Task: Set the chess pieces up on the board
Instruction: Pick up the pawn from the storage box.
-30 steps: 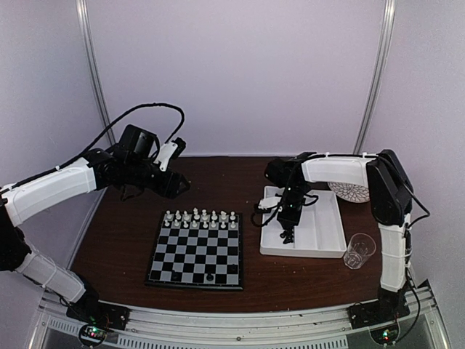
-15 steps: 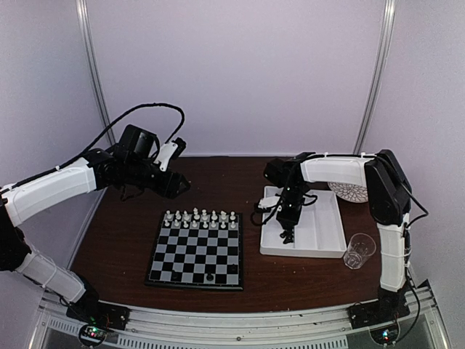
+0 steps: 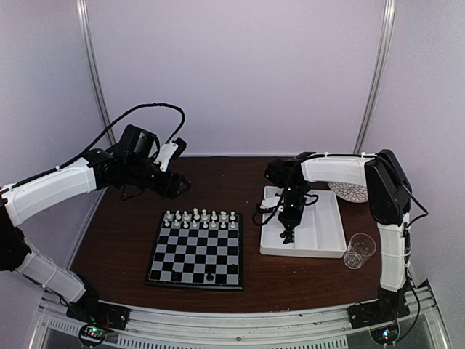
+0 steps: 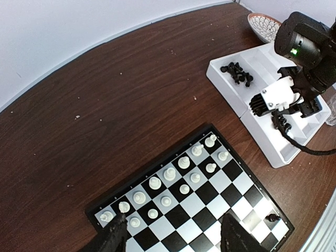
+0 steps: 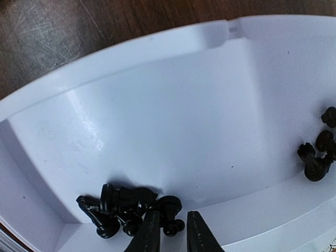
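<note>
Pincer (image 5: 169, 236) of right arm, narrowly parted, is held low over black pieces (image 5: 126, 200) heaped in tray (image 5: 157, 121) corner, presumably for a pick; left pincer (image 4: 174, 224), spread and empty, is held clear beyond board (image 4: 220, 205).

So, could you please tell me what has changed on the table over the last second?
Very little. The right gripper seems to have edged slightly away from the robot's base over the tray, its jaws parted above the loose black pieces, holding nothing. The left gripper, the board, the white pieces and the few black pieces on the board stayed put.
</note>
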